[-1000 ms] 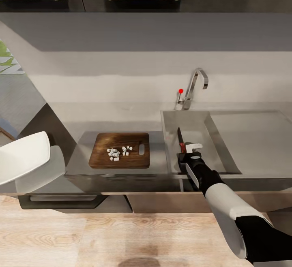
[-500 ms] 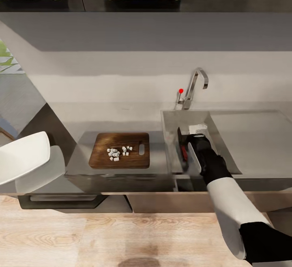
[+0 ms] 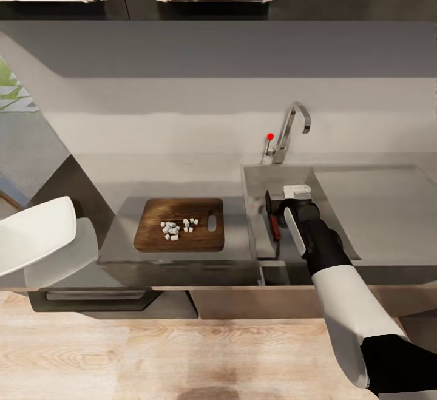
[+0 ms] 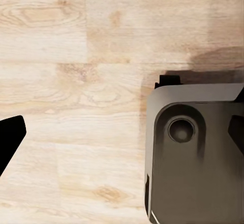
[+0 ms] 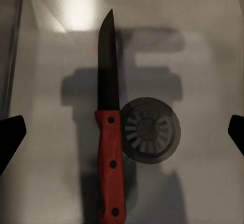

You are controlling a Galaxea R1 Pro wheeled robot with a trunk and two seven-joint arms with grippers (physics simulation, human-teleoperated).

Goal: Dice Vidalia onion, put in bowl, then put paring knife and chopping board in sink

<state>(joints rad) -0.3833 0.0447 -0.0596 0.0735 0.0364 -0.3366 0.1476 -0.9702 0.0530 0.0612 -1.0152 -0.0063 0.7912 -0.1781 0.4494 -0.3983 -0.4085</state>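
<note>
Down in the sink (image 3: pixel 258 206), the knife (image 5: pixel 108 147) lay flat on the basin floor, its red handle just beside the round drain (image 5: pixel 150 130), blade pointing away from the wrist. Above it the right gripper (image 3: pixel 291 201) hung with jaws spread wide, holding nothing. To my eye the release looked done; the sound move was lifting straight up, clear of the sink's left wall. Diced onion (image 3: pixel 177 228) sat on the board (image 3: pixel 179 224) near the counter's front edge. The left gripper's state I couldn't tell.
</note>
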